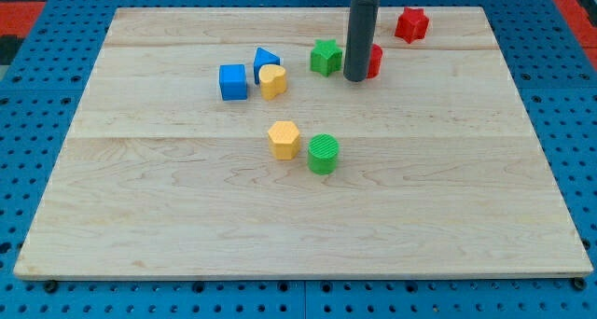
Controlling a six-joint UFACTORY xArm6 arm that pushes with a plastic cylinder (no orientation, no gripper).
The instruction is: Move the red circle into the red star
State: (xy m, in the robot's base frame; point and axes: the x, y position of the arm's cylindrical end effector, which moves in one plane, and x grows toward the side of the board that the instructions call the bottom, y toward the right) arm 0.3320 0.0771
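Observation:
The red star [411, 24] sits near the view's top right of the wooden board. The red circle [374, 62] lies below and to the left of it, mostly hidden behind my dark rod. My tip [355, 78] rests on the board right against the red circle's left side, between it and the green star [325, 57].
A blue cube [233, 81], a blue triangle [266, 60] and a yellow heart [272, 80] cluster at the view's upper left. A yellow hexagon [284, 139] and a green cylinder [323, 154] sit mid-board. The board [140, 216] lies on a blue pegboard.

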